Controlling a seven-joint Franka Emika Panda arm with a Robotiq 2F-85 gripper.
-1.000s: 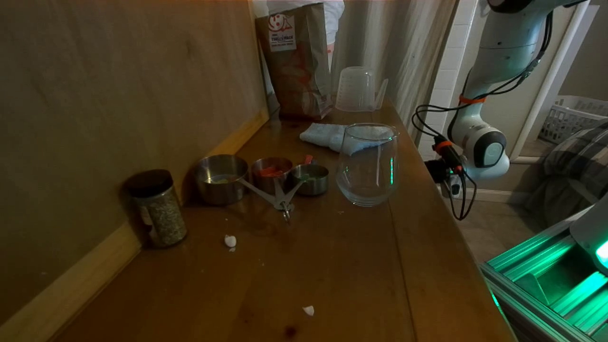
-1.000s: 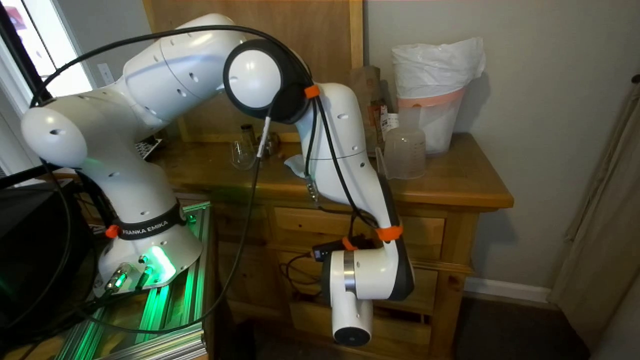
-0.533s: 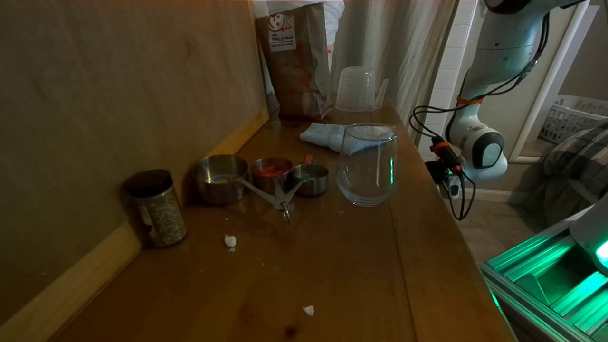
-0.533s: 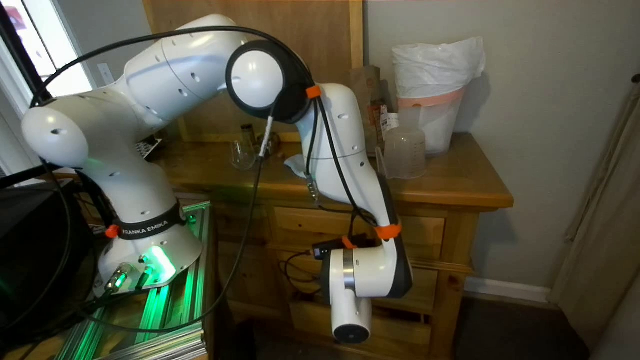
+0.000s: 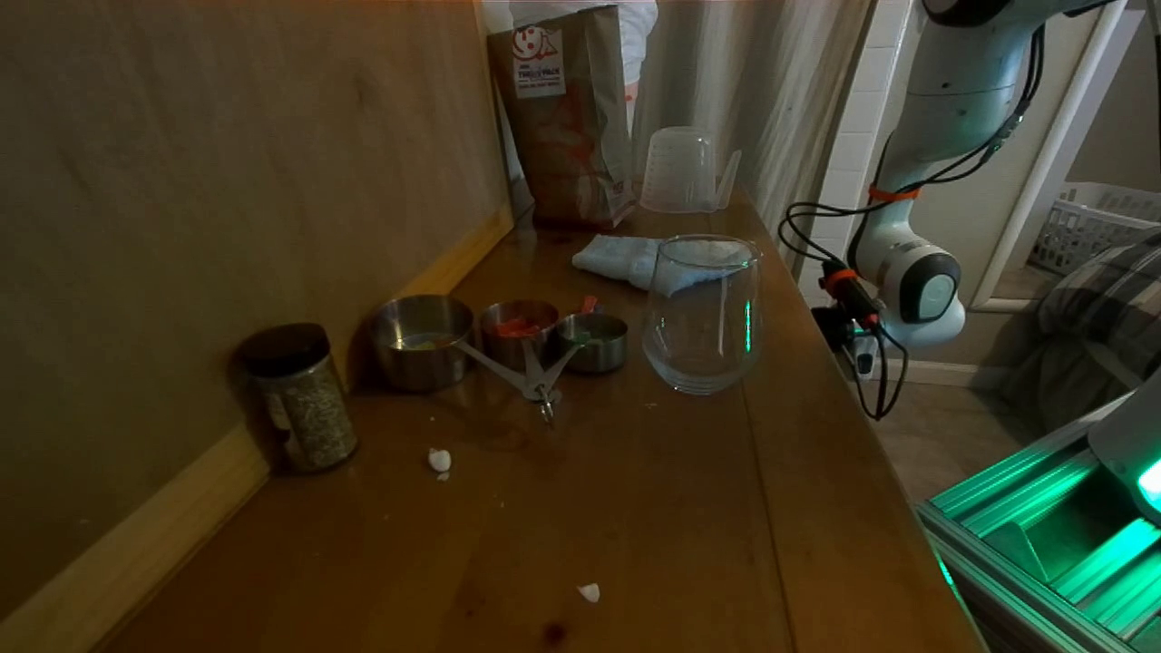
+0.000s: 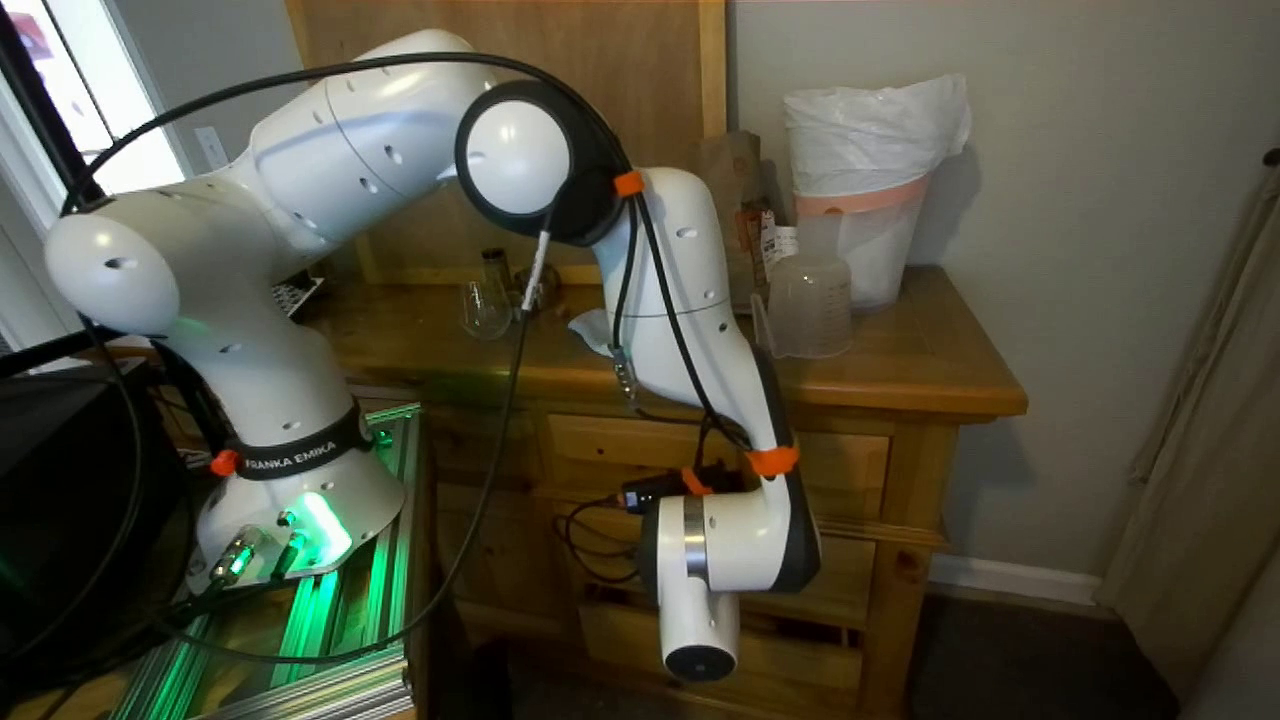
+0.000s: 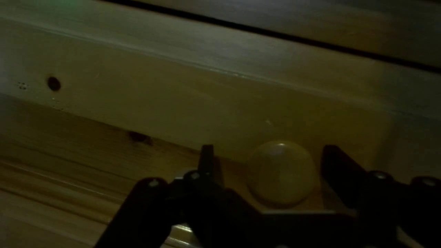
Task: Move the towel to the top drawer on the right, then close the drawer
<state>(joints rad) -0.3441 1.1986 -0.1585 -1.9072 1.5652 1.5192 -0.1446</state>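
The pale blue-grey towel [image 5: 619, 259] lies on the wooden dresser top behind the clear glass, partly seen through it. A corner of the towel [image 6: 592, 330] shows beside the forearm. In the wrist view my gripper [image 7: 268, 147] stands open around a round wooden knob [image 7: 282, 175] on a drawer front [image 7: 155, 93]. A gap shows left of the knob and a narrower one to its right. The top drawer [image 6: 850, 474] of the dresser is partly hidden behind the arm, and it looks shut. My jaws are hidden in both exterior views.
On the dresser top stand a clear glass [image 5: 700, 354], metal measuring cups [image 5: 424, 349], a dark-lidded jar [image 5: 307, 408], a paper bag [image 5: 567, 136] and a plastic pitcher [image 5: 678, 172]. A lined bin [image 6: 870, 230] is at the back. A dark gap shows above a low drawer [image 6: 800, 668].
In both exterior views my wrist has shifted slightly to the left, and a little upward in the view facing the dresser. The towel and the objects on top have stayed put.
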